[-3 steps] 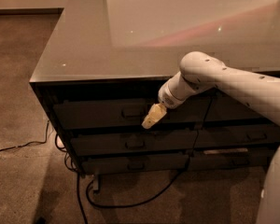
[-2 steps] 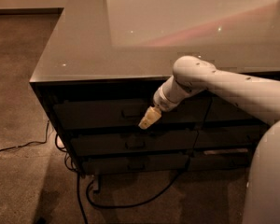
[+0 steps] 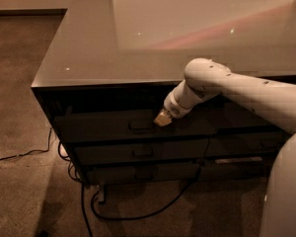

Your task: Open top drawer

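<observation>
The top drawer (image 3: 98, 125) is the wide dark front just under the counter top, and its small loop handle (image 3: 142, 126) sits at the centre. The drawer front sticks out slightly from the cabinet. My gripper (image 3: 162, 118) is a pale tip at the end of the white arm (image 3: 237, 90), which reaches in from the right. The tip is right against the drawer front, just right of the handle and slightly above it.
Two shallower drawers (image 3: 143, 153) lie below the top one. The glossy counter top (image 3: 138, 38) overhangs them. Black cables (image 3: 138, 212) trail over the carpet under and left of the cabinet. My white body (image 3: 286, 191) fills the lower right corner.
The gripper has partly closed, with its tip just beside the upper right corner of the handle. The drawer front has moved out a little.
</observation>
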You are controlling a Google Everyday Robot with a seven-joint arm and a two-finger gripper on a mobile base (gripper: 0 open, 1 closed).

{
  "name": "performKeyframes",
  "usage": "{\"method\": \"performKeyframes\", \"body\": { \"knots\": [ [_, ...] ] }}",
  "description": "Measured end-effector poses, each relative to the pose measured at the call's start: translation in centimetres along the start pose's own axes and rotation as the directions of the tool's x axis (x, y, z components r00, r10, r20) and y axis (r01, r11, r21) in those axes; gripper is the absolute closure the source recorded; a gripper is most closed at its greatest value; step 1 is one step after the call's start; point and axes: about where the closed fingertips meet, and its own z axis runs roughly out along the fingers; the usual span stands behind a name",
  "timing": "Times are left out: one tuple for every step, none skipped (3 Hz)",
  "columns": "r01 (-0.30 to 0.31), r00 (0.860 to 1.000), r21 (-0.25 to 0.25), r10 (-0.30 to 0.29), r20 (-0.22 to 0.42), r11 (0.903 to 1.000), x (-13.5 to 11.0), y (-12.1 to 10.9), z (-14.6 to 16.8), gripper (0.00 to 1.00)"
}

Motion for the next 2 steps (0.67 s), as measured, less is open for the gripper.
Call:
{"method": "performKeyframes", "body": {
  "knots": [
    [0.0,1.0,0.0,0.0,0.0,1.0,-0.17,-0.01,-0.31,0.88],
    [0.0,1.0,0.0,0.0,0.0,1.0,0.08,-0.2,-0.5,1.0]
  ]
}}
